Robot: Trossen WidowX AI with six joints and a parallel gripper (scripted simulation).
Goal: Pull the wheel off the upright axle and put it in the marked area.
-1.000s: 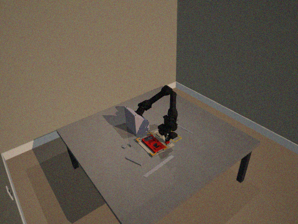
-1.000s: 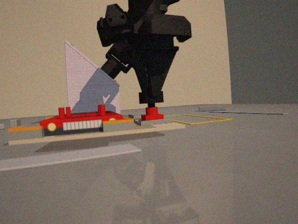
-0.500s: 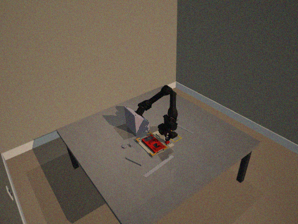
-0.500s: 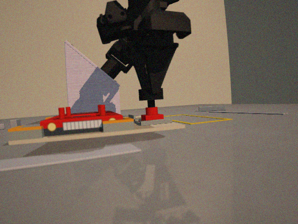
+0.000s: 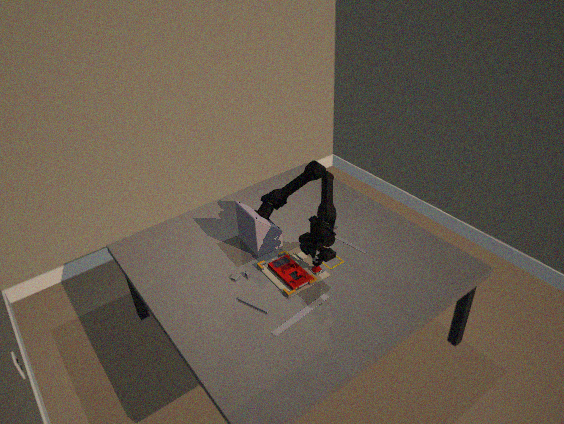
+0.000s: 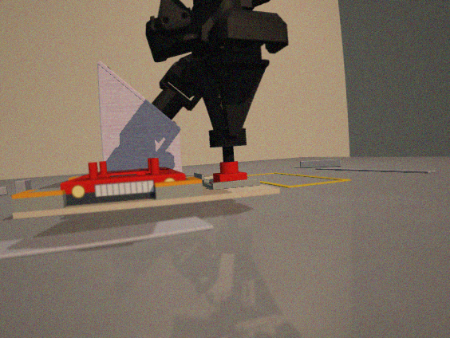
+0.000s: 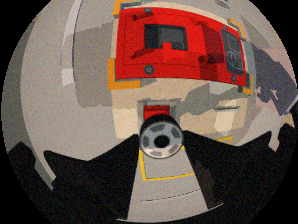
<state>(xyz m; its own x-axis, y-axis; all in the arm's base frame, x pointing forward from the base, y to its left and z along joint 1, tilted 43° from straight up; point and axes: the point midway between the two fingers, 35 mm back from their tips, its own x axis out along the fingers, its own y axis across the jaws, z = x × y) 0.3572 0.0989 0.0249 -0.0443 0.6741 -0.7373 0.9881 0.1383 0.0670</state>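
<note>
Grey hub and black tyre: the wheel (image 7: 160,139) is sitting in the pincer (image 6: 227,133), and I am reading the jaws as clamped on it at roughly half their travel, stopped by the tyre, not fully shut. Straight beneath the pincer, the dark axle (image 6: 227,154) is showing as a bare stub above its red block (image 6: 230,172), so the wheel is riding high on it. From the side view I cannot tell whether the axle's tip is inside the hub or just free of it.

I am judging the pull-off step to be in hand and nearly through. The next move is calling for more straight upward travel, kept in line with the axle so the hub is not binding, until there is plain daylight under the wheel.

Just beyond the block, on the side away from the car (image 6: 124,181), the yellow-outlined area (image 6: 303,179) is lying on the table (image 6: 319,259) with nothing in it. Once clear, I am expecting a short sideways carry over that outline, a descent until the wheel is resting flat, then a full opening and a lift away so neither finger is touching anything.
</note>
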